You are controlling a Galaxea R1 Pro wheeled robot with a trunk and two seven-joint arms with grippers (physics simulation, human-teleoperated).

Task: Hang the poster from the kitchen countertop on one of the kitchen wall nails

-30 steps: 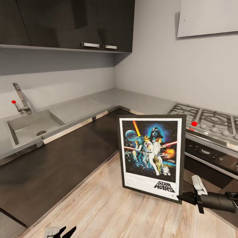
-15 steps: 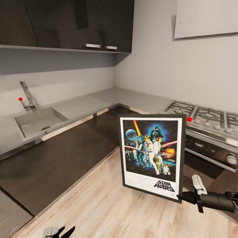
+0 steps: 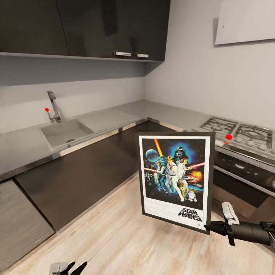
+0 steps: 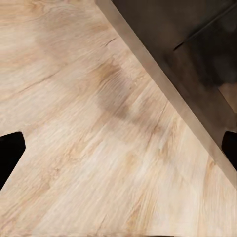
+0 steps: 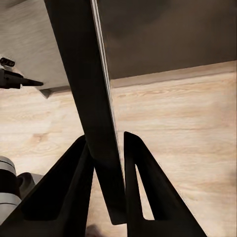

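The poster (image 3: 175,179) hangs upright in the air above the wooden floor, its Star Wars artwork facing me. My right gripper (image 3: 209,228) is shut on its lower right corner. In the right wrist view the poster (image 5: 94,98) shows edge-on, pinched between the two dark fingers (image 5: 136,182). The grey kitchen countertop (image 3: 114,118) runs along the two walls behind it, a good way off. At the picture's lower edge my left gripper (image 3: 67,267) hangs low and open; its wrist view looks down on bare floor, with the fingertips (image 4: 10,153) far apart.
A sink (image 3: 63,131) with a tap (image 3: 53,107) is set in the worktop at the left, a gas hob (image 3: 240,135) over an oven (image 3: 244,172) at the right. Small red dots show by the tap (image 3: 47,109) and at the hob's front (image 3: 228,136). Dark wall cabinets (image 3: 84,26) hang above.
The whole picture has shifted, so the camera moved: sink and tap slid rightwards in view. The poster and my right gripper keep the same place in the picture.
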